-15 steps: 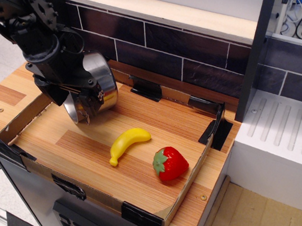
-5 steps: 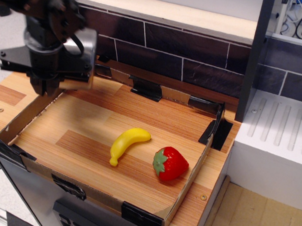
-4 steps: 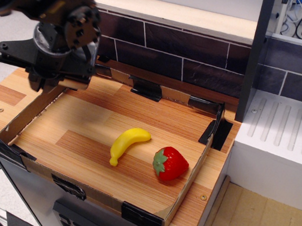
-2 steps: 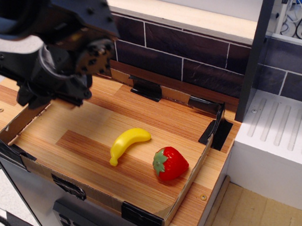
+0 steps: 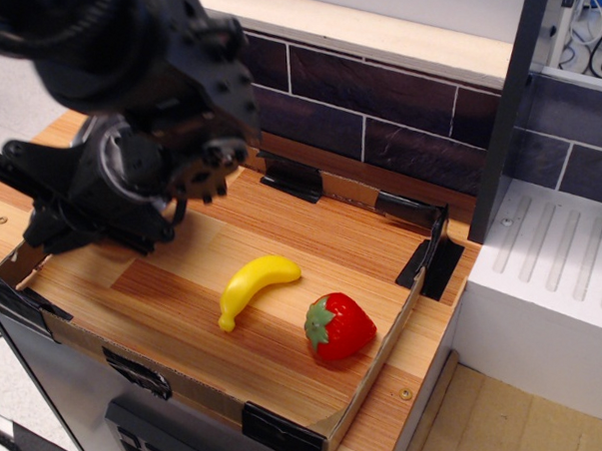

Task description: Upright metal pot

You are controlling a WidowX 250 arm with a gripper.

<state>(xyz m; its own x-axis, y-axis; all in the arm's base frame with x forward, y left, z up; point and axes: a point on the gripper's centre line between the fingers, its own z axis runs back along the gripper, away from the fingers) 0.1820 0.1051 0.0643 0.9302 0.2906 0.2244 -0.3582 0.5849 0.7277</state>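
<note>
My arm fills the upper left, over the tray's back-left corner, and I cannot see the pot anywhere: it may be hidden behind the arm, so I cannot give its position or axis. The gripper is a dark blur; I cannot tell how its jaws stand. The banana lies mid-tray, the strawberry just right of it. The tray has low cardboard walls with black tape; bare wood lies behind the banana. No writing is readable.

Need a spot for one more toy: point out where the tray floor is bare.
Bare wood lies behind the banana and strawberry, toward the tray's back wall, and along the front edge left of the banana. The arm crowds the left end.
</note>
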